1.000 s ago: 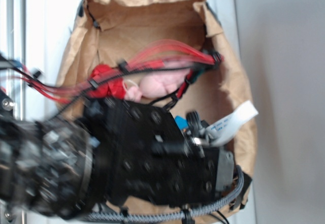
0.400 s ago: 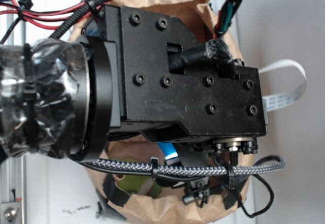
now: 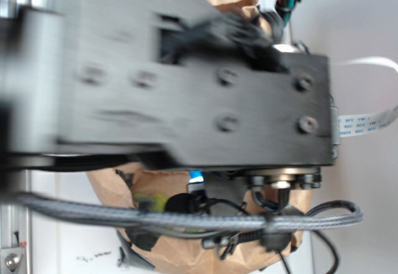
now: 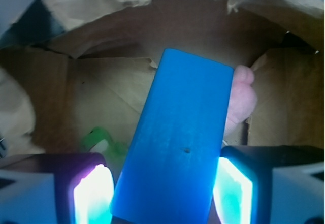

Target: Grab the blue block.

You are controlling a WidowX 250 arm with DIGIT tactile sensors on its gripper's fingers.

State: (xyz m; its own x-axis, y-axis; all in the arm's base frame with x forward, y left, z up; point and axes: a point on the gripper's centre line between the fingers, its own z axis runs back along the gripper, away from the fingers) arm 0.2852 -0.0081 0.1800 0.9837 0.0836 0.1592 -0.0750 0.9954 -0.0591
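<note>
Two pincer [image 4: 162, 191] fingers flanking blue block [image 4: 175, 148].

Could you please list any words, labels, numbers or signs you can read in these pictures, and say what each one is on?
White ribbon cable: a row of small dark printed characters, too blurred to read.
Blue block between the pads of the tool: plain, no text.
Brown paper bag: no print visible.
Nothing else legible.
</note>
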